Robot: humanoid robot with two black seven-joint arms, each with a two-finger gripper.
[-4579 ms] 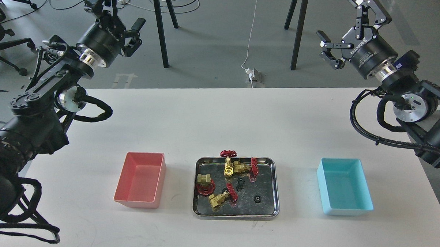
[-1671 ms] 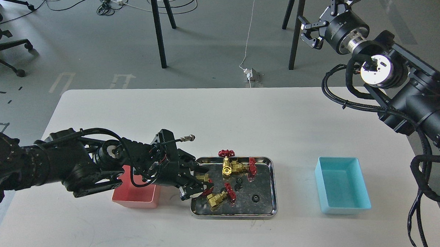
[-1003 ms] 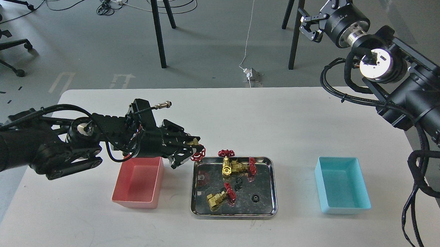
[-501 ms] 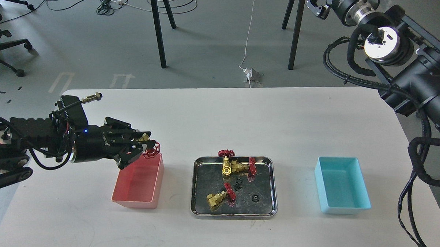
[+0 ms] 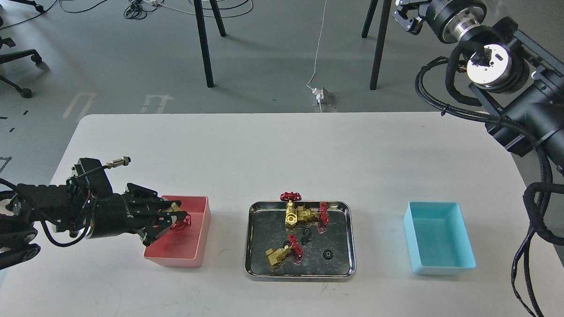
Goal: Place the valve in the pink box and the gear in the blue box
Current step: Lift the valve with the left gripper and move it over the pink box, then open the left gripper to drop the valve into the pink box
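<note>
2 bins flank the steel tray (image 5: 348,243) on the white table (image 5: 272,144), the pink box (image 5: 198,248) just left of it and the blue box (image 5: 458,246) well apart to the right, with bare tabletop on the far side and along the near edge. Reaching in from the left, the left gripper (image 5: 174,221) pinches a valve (image 5: 180,222) by its brass body over the pink box's middle. The right gripper (image 5: 405,6) hangs far right beyond the table, fingers spread and holding nothing, while 1 small gear (image 5: 328,255) lies in the tray's near right part beside 3 other valves (image 5: 285,252).
</note>
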